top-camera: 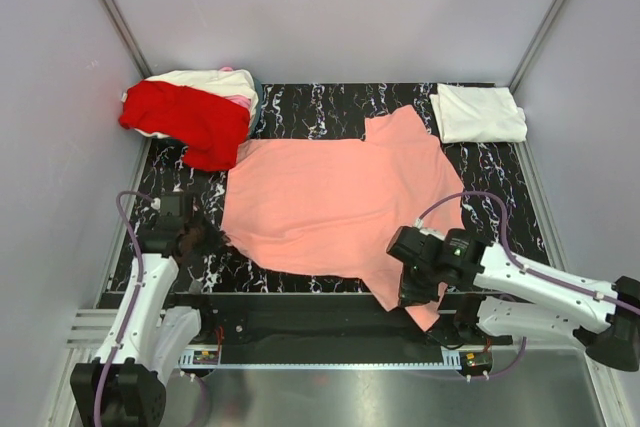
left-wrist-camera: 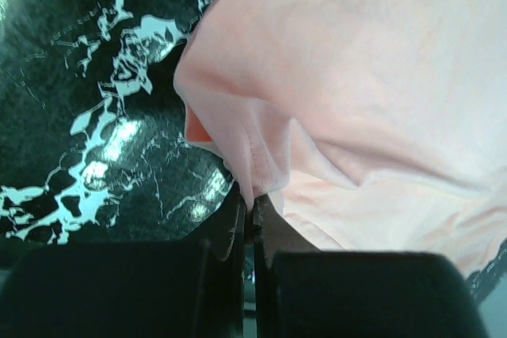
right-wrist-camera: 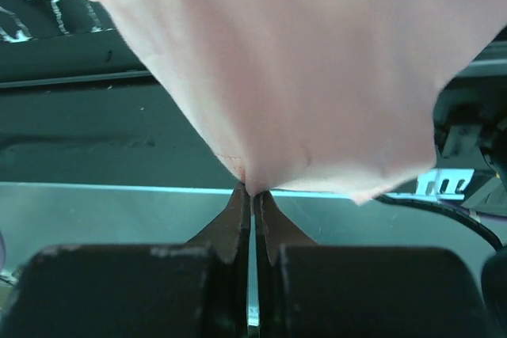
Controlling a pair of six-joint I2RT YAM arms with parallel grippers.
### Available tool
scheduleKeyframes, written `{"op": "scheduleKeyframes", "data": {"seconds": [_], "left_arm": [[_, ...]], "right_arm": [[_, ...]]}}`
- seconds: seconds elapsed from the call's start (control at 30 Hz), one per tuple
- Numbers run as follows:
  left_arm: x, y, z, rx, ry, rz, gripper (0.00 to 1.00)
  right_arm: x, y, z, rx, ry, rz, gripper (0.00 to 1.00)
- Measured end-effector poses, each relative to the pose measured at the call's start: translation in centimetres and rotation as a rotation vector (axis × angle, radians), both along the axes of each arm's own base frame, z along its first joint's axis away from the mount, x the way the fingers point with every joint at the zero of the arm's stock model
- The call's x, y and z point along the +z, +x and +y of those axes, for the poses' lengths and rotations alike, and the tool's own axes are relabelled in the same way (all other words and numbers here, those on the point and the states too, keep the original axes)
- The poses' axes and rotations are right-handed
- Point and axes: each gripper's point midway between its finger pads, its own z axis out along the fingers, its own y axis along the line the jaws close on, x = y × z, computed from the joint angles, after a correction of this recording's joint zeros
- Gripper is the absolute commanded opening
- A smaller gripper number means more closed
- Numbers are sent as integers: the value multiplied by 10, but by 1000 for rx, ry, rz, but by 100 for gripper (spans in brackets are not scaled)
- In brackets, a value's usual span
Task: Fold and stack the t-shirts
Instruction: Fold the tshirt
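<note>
Biggest risk imo: both pinches sit right on the hem of the soft salmon-pink cotton t-shirt [top-camera: 340, 202], so a quick lift could slip the fabric free and skew the fold. It's spread mid-surface on the black marble-look surface [top-camera: 330, 107], with its near-right corner past the front edge. The left end effector [left-wrist-camera: 252, 210] and right end effector [right-wrist-camera: 252, 194] are both pressed together on its edge

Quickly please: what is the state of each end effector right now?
Left end effector: closed on the hem of the salmon-pink t-shirt.
Right end effector: closed on the same shirt's corner.
</note>
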Motion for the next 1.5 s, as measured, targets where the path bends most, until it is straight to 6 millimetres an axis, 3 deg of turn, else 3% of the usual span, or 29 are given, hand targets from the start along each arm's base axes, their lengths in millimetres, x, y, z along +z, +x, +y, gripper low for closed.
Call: {"op": "scheduleKeyframes", "data": {"seconds": [0.4,0.6,0.73,0.9,1.03,1.2,1.5], "left_arm": [[3,-39,-12,-67,-46,56,0],[-1,-53,-11,-112,-29,106,0],[4,-49,-10,-152,-9,150,0],[22,-27,-9,-179,6,140,0],[31,-10,-9,-191,12,127,0],[26,3,-9,-206,17,156,0],[16,28,-7,-231,27,203,0]], "right_arm": [[56,8,-16,-94,96,-124,0],[66,17,-20,-117,89,-178,0],[71,30,-15,-90,36,-206,0],[65,74,-9,-100,-36,-196,0],[62,115,-17,-100,-76,-184,0],[73,151,-25,-33,-115,-214,0],[83,202,-58,-13,-170,-250,0]]}}
